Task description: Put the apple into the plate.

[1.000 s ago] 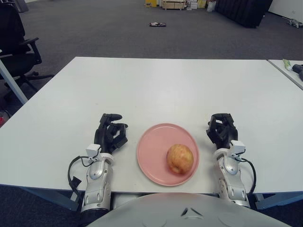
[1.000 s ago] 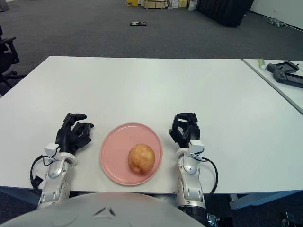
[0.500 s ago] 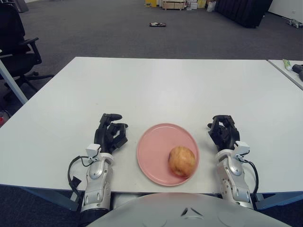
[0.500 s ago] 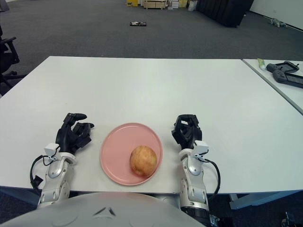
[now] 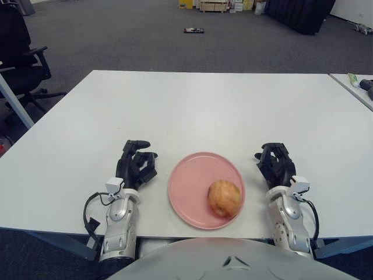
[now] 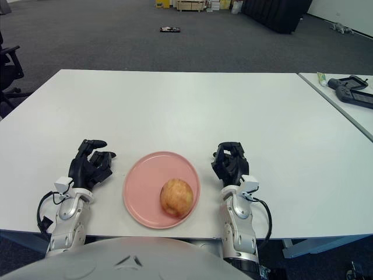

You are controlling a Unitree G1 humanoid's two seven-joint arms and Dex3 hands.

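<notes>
- Pink plate [image 5: 192, 175] sits on the white table [image 5: 204, 105], near the front edge.
- On the plate lies the apple [image 5: 224, 197], toward its right side.
- Resting on the table just left of the plate, the left hand [image 5: 135, 164] has loosely curled fingers and holds nothing.
- Just right of the plate, the right hand [image 5: 276, 165] rests the same way, empty too.

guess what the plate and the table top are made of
The plate looks like matte plastic or glazed ceramic: even pink, with a soft raised rim and no sharp glare, so the look leaves it open. The table top seems to be white laminate board: flat, uniform, faintly sheened, with a thin straight edge.
</notes>
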